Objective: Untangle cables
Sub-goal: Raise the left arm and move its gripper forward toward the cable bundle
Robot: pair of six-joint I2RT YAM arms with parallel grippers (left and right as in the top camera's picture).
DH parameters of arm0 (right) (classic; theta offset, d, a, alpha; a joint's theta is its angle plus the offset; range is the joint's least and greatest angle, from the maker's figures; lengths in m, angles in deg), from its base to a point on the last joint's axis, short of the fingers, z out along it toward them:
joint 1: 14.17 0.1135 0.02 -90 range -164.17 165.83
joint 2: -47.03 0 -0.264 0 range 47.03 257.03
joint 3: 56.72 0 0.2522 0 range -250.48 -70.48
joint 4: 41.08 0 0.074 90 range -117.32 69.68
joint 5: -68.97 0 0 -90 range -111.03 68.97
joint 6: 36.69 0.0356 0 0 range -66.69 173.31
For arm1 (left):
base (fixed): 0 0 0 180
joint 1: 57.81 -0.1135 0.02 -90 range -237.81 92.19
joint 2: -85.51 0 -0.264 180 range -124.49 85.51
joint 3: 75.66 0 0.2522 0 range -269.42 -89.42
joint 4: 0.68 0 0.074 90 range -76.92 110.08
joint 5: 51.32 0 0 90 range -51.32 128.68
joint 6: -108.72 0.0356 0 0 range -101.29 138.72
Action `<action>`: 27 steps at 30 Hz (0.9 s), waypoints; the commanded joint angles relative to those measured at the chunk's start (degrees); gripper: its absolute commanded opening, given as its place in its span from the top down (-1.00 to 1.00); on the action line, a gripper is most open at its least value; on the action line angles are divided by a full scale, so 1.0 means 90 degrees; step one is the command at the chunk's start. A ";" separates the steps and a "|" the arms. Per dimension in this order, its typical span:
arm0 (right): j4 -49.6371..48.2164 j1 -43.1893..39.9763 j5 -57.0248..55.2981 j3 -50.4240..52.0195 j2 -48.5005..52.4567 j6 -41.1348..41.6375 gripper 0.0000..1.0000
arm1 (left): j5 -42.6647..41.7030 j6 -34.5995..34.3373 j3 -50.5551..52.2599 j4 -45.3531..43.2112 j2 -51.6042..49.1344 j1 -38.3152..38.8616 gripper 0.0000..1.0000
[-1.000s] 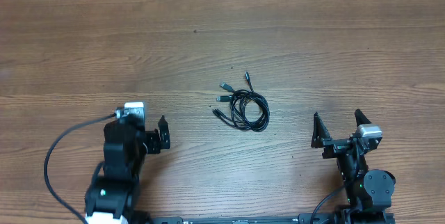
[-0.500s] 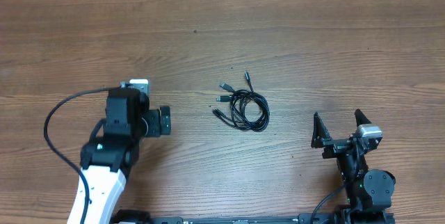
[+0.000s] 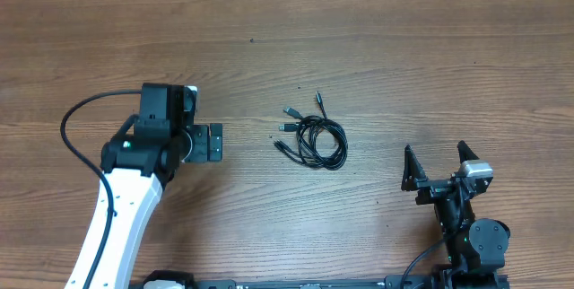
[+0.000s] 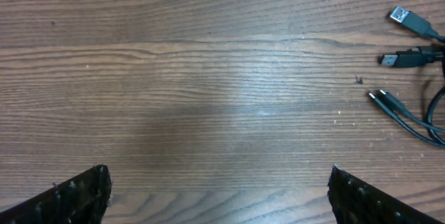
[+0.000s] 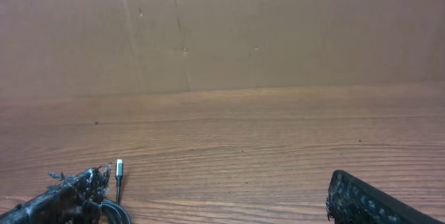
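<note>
The cables (image 3: 316,136) lie in a small black tangle of loops at the middle of the wooden table, with several plug ends fanned out to its upper left. My left gripper (image 3: 213,143) hovers open a short way left of the bundle, pointing mostly down at the table. In the left wrist view the plug ends of the cables (image 4: 407,57) show at the right edge, and bare wood lies between the open fingertips (image 4: 78,193). My right gripper (image 3: 438,165) stands open near the front right, apart from the bundle. Its wrist view catches one silver-tipped plug (image 5: 119,168) by the left finger.
A brown cardboard wall (image 5: 222,29) closes off the far edge of the table (image 3: 430,47). A thick black wire (image 3: 76,118) arcs out from the left arm.
My left arm has edged slightly forward and turned its gripper, which stays a short way left of the bundle. The right arm and the cables have not moved.
</note>
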 commanded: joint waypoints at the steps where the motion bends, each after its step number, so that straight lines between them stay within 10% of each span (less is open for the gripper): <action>1: -0.0017 -0.0041 -0.0058 0.0068 -0.0015 0.0027 -0.99 | -0.0180 0.0051 -0.0364 0.0134 -0.0255 -0.0034 -1.00; 27: -0.0017 -0.0041 -0.0061 0.0068 -0.0015 0.0027 -1.00 | -0.0549 0.0364 -0.1768 0.1467 -0.1710 -0.0024 -1.00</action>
